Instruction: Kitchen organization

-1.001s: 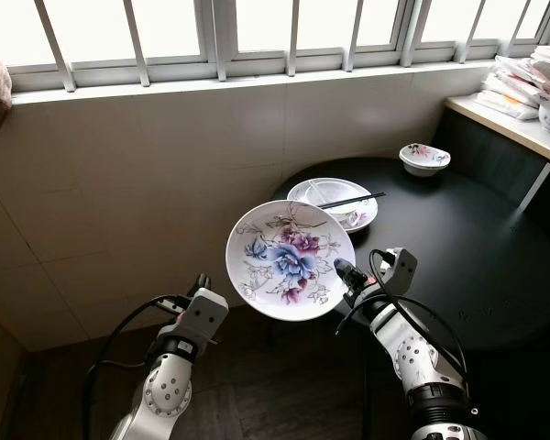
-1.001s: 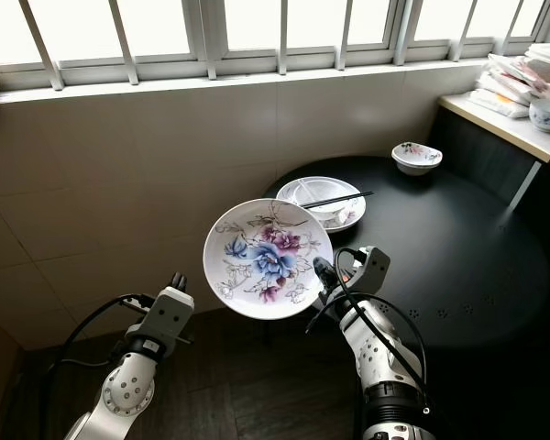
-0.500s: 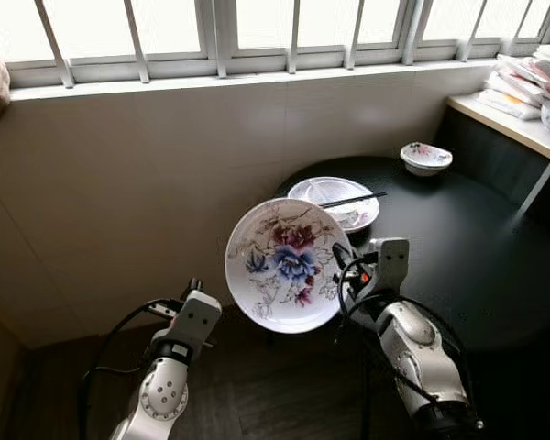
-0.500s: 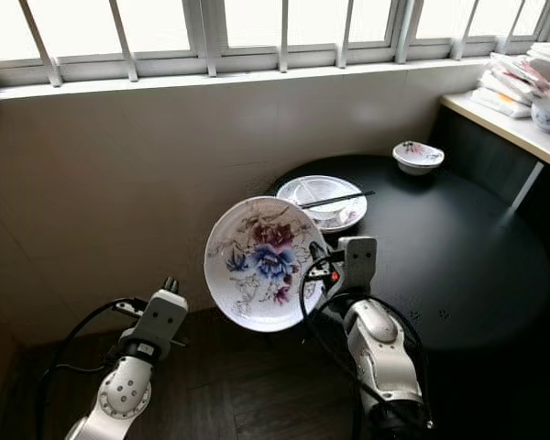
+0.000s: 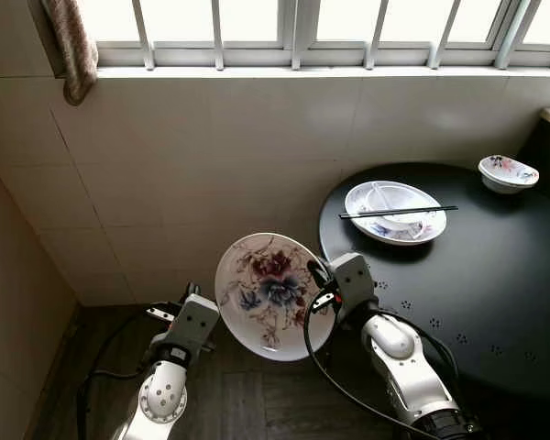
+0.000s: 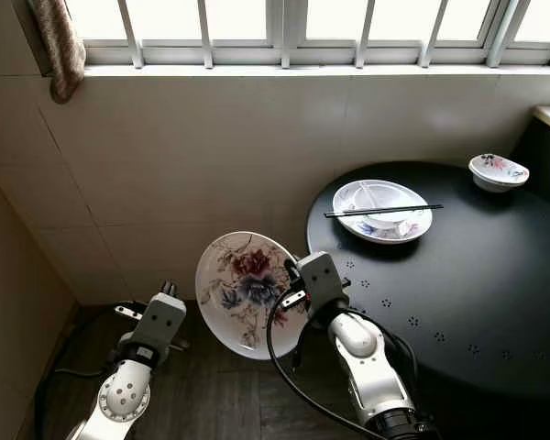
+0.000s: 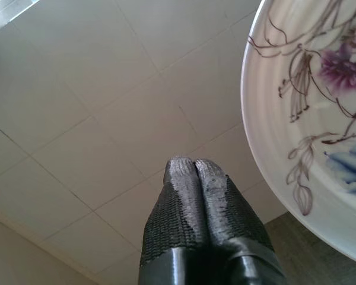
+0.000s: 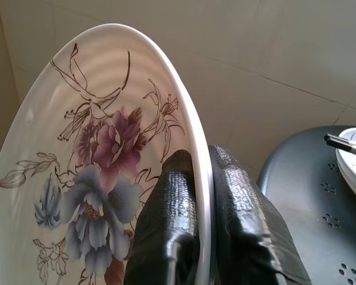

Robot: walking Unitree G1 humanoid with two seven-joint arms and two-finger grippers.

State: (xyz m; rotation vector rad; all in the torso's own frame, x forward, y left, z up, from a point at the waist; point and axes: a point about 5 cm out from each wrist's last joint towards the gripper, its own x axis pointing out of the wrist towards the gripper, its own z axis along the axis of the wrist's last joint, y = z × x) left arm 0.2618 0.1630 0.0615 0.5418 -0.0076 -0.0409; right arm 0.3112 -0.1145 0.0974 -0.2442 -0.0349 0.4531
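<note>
Right end effector [image 8: 193,172] pinches the rim of the floral plate [image 5: 270,293], one finger each side, so the plate hangs tilted on edge over the floor, off the table's [image 5: 495,302] left edge, likely mid-carry. Left end effector [image 7: 193,169] is closed on nothing, idle beside the plate. Farther on the table: a plate with chopsticks [image 5: 394,211] and a small bowl [image 5: 508,172], probably awaiting clearing.
</note>
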